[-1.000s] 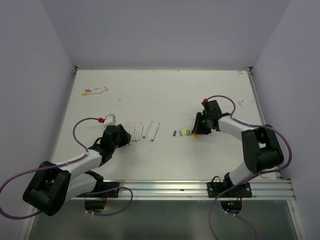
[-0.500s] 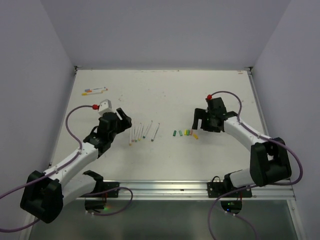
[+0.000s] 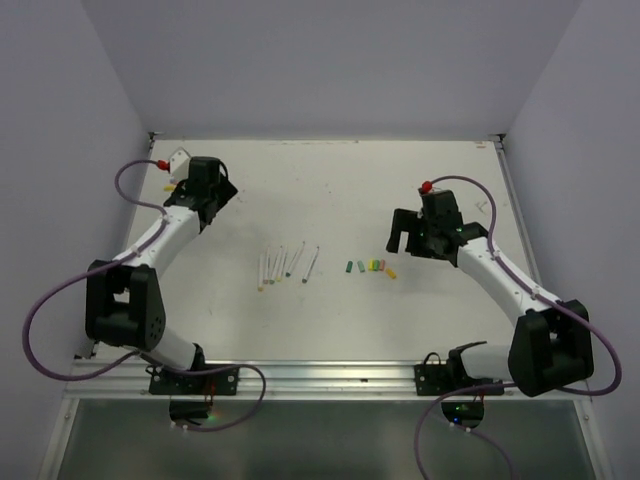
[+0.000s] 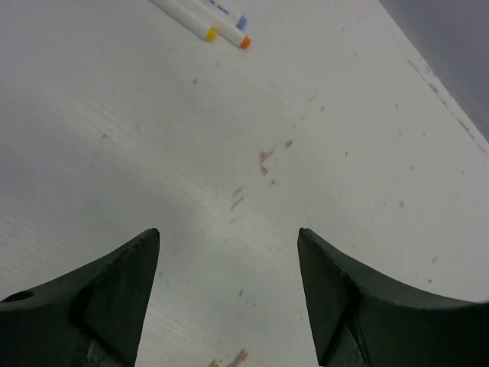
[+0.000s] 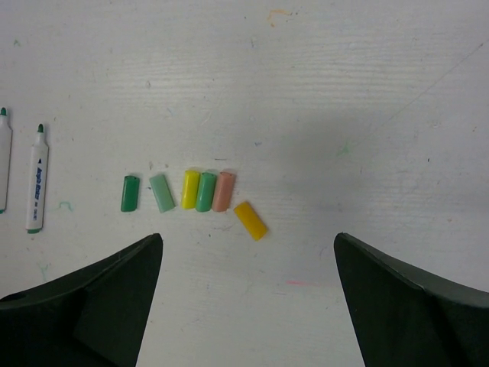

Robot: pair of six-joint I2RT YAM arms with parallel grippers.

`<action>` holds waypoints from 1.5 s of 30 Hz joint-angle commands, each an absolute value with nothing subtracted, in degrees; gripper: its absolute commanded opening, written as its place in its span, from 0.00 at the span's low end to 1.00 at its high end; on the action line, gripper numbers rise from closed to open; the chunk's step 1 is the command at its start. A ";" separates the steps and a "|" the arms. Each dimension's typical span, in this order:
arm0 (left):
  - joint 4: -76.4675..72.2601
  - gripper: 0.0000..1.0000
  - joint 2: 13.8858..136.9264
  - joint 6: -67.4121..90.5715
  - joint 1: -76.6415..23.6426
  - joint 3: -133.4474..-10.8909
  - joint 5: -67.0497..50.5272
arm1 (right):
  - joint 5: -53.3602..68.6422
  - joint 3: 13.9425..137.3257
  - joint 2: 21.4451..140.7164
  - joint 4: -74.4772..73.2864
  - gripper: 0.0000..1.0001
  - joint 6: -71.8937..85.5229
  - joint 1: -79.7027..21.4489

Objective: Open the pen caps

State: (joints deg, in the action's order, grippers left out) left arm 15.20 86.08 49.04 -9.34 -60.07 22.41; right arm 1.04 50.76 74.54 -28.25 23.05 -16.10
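Observation:
Several pen caps (image 5: pixel 205 191) in green, yellow, salmon and orange lie loose in a short row (image 3: pixel 370 267) at mid-table. My right gripper (image 5: pixel 248 237) hovers just near of them, open and holding nothing; in the top view it (image 3: pixel 405 238) stands right of the row. Several uncapped white pens (image 3: pixel 285 264) lie side by side left of the caps, two of them at the left edge (image 5: pixel 37 180) of the right wrist view. My left gripper (image 3: pixel 216 190) is at the back left, open (image 4: pixel 227 232) over bare table. Three capped pens (image 4: pixel 218 17) lie ahead of it.
The white table (image 3: pixel 330 190) is walled on three sides, with the left wall close to my left gripper. A metal rail (image 3: pixel 400 378) runs along the near edge. Purple cables (image 3: pixel 60 300) loop off both arms. Faint ink marks (image 4: pixel 263 157) speckle the surface.
My left arm swung from the uncapped pens to the back-left corner, its jaws opening. My right gripper opened wide and drew back slightly from the cap row.

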 commanded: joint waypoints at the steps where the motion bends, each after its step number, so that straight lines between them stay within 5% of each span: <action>1: 23.10 0.75 93.23 50.89 -4.06 -70.82 25.13 | 4.13 52.38 73.65 -27.07 0.99 24.52 -16.70; 9: 35.50 0.80 108.70 54.40 0.00 -89.98 36.73 | 6.59 52.12 74.70 -24.79 0.99 24.52 -17.31; 30: 26.28 0.82 122.08 56.16 2.20 -97.47 42.98 | 9.14 50.71 78.84 -21.09 0.99 23.82 -17.58; 39: 41.65 0.81 132.35 61.26 2.29 -113.28 41.93 | 8.96 49.75 77.96 -20.31 0.99 23.73 -17.58; 45: 42.45 0.80 134.39 61.61 2.46 -113.47 39.64 | 8.97 49.40 77.96 -20.22 0.98 23.64 -17.49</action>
